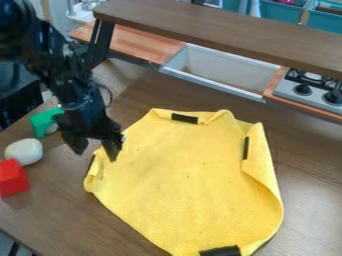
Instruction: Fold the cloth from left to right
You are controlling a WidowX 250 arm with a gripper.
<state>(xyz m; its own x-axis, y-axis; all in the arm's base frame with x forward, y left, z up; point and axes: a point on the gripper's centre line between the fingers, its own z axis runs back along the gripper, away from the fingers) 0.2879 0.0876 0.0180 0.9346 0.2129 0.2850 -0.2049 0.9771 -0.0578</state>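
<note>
Soft, moderate light spreads over the surface (pixel 57 212); faint shadow edges the cloth (pixel 187 185), its source seemingly overhead.

Red block (pixel 13 178) beside white object (pixel 24 151) (egg-like, roundish).

Cloth (pixel 187 185) yellow, few dark specks, black patches (pixel 184 118). Hand (pixel 95 152) black. Surface (pixel 53 215) brown, wood-grained. Block (pixel 13 178) red, rounded lump (pixel 24 151) white, angular piece (pixel 43 121) green. Sink (pixel 220 71) whitish.
</note>
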